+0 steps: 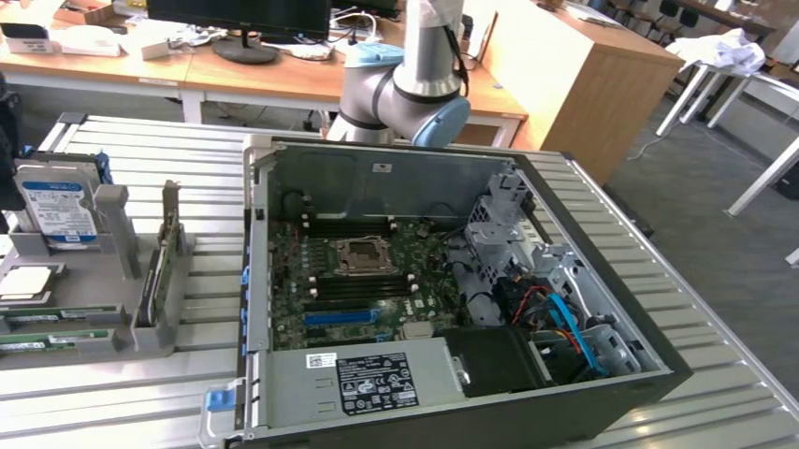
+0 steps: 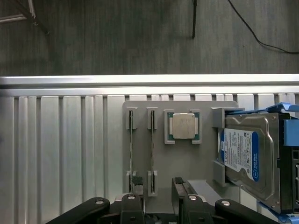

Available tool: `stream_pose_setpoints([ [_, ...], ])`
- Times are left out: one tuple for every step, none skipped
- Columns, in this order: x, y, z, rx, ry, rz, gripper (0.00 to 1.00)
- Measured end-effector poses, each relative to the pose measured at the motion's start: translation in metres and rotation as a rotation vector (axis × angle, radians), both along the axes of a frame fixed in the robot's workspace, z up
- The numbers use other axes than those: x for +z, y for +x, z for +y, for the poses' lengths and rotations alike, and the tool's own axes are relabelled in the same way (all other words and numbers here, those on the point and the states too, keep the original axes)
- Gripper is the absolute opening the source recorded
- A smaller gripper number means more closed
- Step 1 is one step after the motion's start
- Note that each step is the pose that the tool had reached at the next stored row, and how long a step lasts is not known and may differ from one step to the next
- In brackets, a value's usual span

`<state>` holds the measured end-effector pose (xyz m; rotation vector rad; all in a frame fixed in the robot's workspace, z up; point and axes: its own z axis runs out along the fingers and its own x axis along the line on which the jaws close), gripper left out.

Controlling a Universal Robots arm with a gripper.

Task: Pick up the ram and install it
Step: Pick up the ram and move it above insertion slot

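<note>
There are two ram sticks [image 2: 152, 149], one processor chip [image 2: 183, 126], one hard drive [image 2: 245, 158], one gray holder [image 2: 187, 163] and one open computer case [image 1: 374, 187].

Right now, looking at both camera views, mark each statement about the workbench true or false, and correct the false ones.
1. The computer case lies open with its motherboard showing. True.
2. The gripper holds a ram stick. False: it is open and empty, and both ram sticks stand on edge in the gray holder.
3. The hard drive is mounted inside the case. False: it sits in the gray holder, outside the case.
4. A processor chip sits in the holder between the ram sticks and the hard drive. True.
</note>
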<state>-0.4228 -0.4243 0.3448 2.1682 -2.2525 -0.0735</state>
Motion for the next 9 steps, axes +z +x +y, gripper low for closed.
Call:
stream_pose_setpoints([
  [0.0,0.0,0.0,0.0,0.0,-0.0001,0.37],
  [-0.0002,-0.0002,-0.0001,0.0,0.0001,-0.0002,0.37],
  [-0.0003,-0.0007,-0.0003,0.0,0.0003,-0.0005,0.37],
  [-0.0002,-0.0013,-0.0007,0.0,0.0002,-0.0004,0.37],
  [-0.0002,-0.0022,-0.0012,0.0,0.0002,-0.0002,0.37],
  [-0.0002,-0.0032,-0.0019,0.0,0.0002,-0.0003,0.37],
  [-0.0001,-0.0042,-0.0026,0.0,0.0001,-0.0002,0.37],
  [-0.0001,-0.0051,-0.0032,0.0,0.0001,-0.0003,0.37],
  [-0.0001,-0.0059,-0.0039,0.0,0.0001,-0.0002,0.37],
])
